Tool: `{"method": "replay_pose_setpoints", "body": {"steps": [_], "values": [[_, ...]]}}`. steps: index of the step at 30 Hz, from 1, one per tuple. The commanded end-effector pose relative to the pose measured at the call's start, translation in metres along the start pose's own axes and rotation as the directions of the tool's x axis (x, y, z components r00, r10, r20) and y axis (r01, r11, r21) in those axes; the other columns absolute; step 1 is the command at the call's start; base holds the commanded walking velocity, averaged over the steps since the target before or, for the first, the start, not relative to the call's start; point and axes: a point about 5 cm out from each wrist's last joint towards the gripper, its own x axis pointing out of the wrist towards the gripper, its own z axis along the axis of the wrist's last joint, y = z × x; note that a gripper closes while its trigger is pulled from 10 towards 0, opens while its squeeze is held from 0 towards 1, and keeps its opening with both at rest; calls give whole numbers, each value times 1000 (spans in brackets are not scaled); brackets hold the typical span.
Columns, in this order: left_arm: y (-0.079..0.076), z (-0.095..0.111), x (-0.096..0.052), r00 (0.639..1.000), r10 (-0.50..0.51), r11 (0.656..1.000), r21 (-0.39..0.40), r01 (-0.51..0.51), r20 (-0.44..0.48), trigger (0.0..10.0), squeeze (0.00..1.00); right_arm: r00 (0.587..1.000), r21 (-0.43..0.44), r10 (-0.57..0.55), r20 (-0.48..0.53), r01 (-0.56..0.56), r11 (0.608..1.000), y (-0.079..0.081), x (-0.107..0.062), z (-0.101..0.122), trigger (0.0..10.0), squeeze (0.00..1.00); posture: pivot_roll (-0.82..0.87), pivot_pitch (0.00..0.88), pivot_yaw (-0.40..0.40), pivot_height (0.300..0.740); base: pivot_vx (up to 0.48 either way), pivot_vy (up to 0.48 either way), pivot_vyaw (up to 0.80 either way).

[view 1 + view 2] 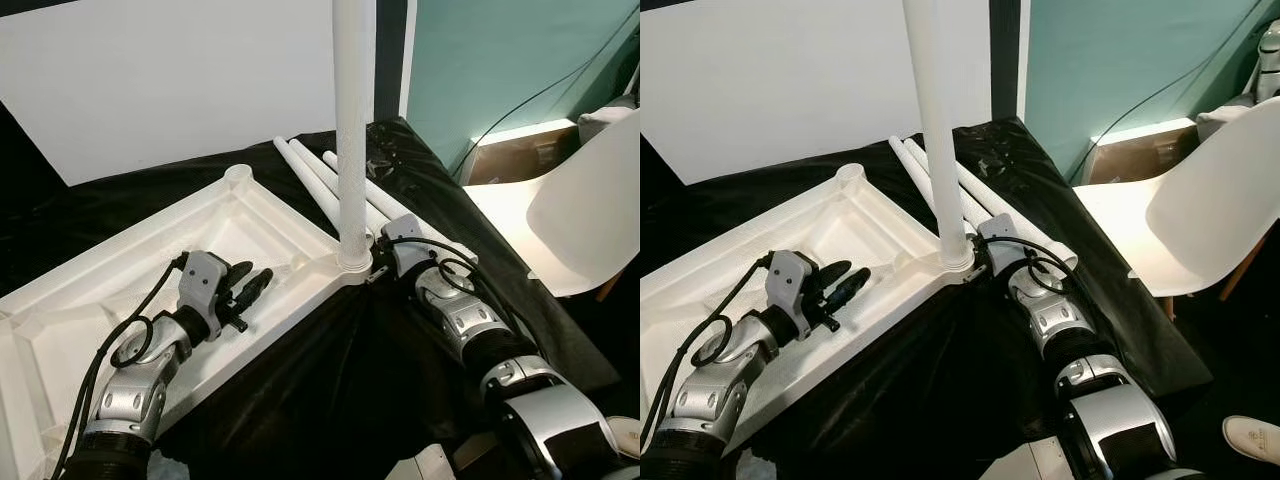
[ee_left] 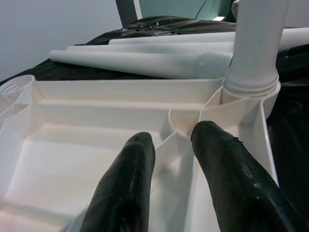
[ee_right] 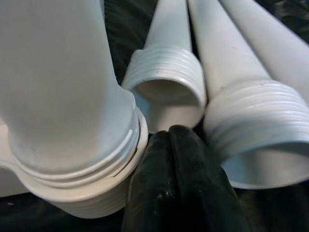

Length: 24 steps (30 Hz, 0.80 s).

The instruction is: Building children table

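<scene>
white plastic tabletop point(image 1: 120, 290) lies upside down on the black-draped counter point(image 1: 330, 390); my left gripper point(image 1: 248, 284) hovers over it, fingers apart. right gripper point(image 3: 179, 145), fingers together, presses beside the upright leg point(image 1: 352, 130)'s base; beyond lie spare legs point(image 1: 320, 180). a nudge could cross-thread the leg.

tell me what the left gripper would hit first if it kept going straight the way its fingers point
Likely the inner rib of the upturned tabletop just ahead of the left gripper, near the corner socket where the upright leg stands. Depth is hard to judge, so it might reach the leg's base instead.
</scene>
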Motion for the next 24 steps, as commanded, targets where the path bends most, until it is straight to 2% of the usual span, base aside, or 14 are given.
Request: {"method": "replay_pose_setpoints", "body": {"steps": [1, 12, 24], "values": [[4, 0, -4, 999, 49, 999, 10, -49, -3, 10000, 0, 996, -20, 84, 24, -83, 996, 17, 8, 8, 10000, 0, 30, 0, 77, 740, 0, 0, 0], [4, -2, -4, 998, 62, 998, 6, -62, 1, 10000, 0, 985, -34, 167, 50, -166, 986, 33, 15, 19, 10000, 0, 26, 0, 63, 740, 0, 0, 0], [-1, -5, 0, 999, 31, 999, 9, -31, -14, 10000, 0, 980, -20, 168, 106, -167, 986, 36, 20, 30, 10000, 0, 6, 0, 67, 740, 0, 0, 0]]}}
